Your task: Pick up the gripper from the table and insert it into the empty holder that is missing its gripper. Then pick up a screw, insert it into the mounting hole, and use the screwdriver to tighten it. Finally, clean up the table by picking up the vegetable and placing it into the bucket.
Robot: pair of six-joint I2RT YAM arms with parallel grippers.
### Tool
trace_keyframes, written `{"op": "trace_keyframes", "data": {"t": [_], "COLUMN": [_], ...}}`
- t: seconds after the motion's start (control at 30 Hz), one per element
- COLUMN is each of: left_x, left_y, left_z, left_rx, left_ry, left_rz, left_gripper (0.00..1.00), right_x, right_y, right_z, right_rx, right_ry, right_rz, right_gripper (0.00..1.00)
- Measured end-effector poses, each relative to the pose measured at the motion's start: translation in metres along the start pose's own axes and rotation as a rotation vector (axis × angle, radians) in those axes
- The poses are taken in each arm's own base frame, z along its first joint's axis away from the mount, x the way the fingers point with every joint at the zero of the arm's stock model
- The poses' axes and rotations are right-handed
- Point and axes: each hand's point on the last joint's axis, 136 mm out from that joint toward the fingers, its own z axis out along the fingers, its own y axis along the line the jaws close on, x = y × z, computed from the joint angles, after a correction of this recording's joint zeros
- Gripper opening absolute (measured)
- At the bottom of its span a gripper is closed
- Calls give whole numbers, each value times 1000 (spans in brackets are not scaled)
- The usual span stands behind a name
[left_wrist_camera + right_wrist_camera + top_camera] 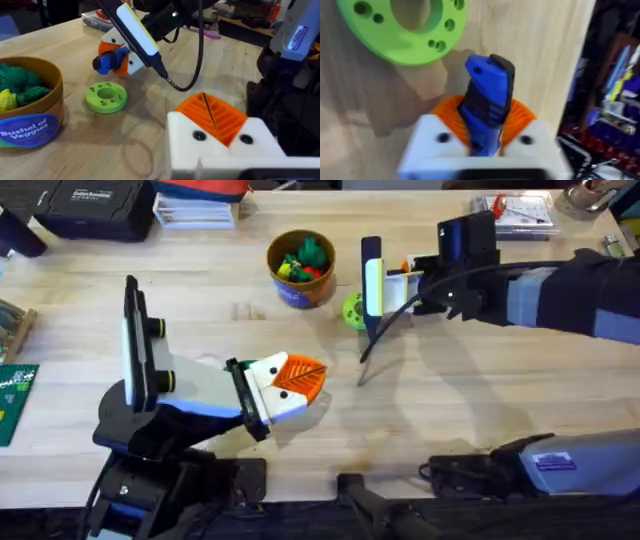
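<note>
My right gripper (398,272) reaches to the middle of the table (480,400) and is shut on the blue screwdriver (487,90), which sticks out between its orange fingers (520,112). The left wrist view shows that gripper (117,60) and the screwdriver (104,62) tilted down just behind a green ring (105,97). My left gripper (310,378) hovers low over the near middle, with both orange fingers pressed together and nothing between them (207,112). The bucket (300,270) holds several green and yellow toy vegetables. The loose gripper, the empty holder and a screw are out of view.
The green ring (352,310) lies right of the bucket. A black cable (385,330) droops from the right arm to the tabletop. A black case (95,205) and books (195,205) line the far left edge, and packets (520,210) lie far right. A green board (12,395) sits at the left edge.
</note>
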Motion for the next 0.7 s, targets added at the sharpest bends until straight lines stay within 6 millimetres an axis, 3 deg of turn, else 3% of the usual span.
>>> {"op": "trace_keyframes", "data": {"t": [0.1,0.17,0.4,0.57,0.6,0.7], "left_x": [0,0,0,0,0,0], "left_y": [0,0,0,0,0,0], "left_z": [0,0,0,0,0,0], "left_rx": [0,0,0,0,0,2], "left_ry": [0,0,0,0,0,0], "left_rz": [0,0,0,0,7,7], "left_gripper": [15,15,15,15,98,578], "right_x": [1,1,5,8,9,11], "right_y": [-1,-12,-20,-39,-41,-50], "right_z": [0,-3,-17,-48,-54,-77], "right_rx": [0,29,58,126,138,176], "right_ry": [6,11,20,10,7,-8], "right_rz": [79,152,403,532,548,616], "right_gripper": [742,966,992,994,994,994]}}
